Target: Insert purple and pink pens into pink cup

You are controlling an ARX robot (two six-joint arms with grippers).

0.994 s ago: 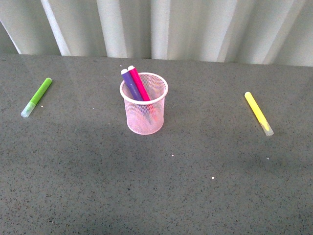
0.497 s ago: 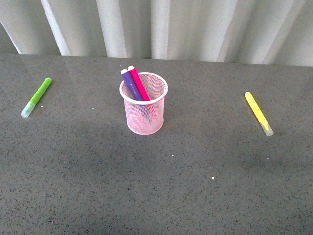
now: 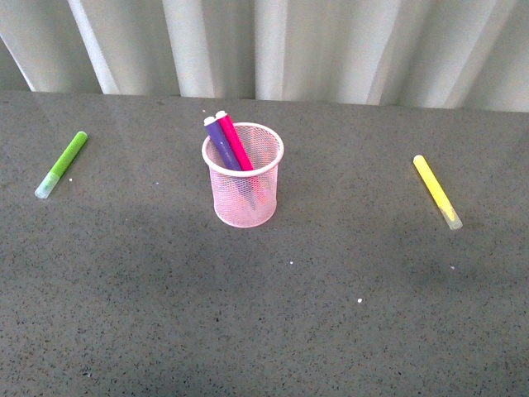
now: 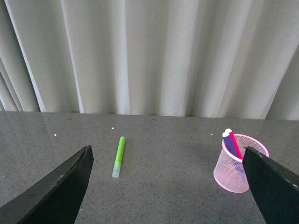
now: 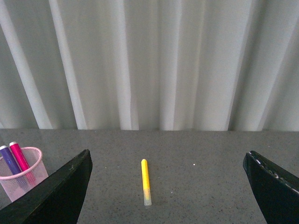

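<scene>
In the middle of the front view, slightly left and above centre, the pink cup (image 3: pixel 243 175) stands upright on the grey table (image 3: pixel 331 314) with the purple pen (image 3: pixel 220 141) and the pink pen (image 3: pixel 234 141) leaning inside it, side by side. A green marker (image 3: pixel 62 164) lies at the far left, a yellow marker (image 3: pixel 436 191) at the right.

In the left wrist view, the left gripper (image 4: pixel 166 186) is spread wide, empty, the cup at lower right.

In the right wrist view, the right gripper (image 5: pixel 168 186) is likewise spread and empty, the cup at lower left.
</scene>
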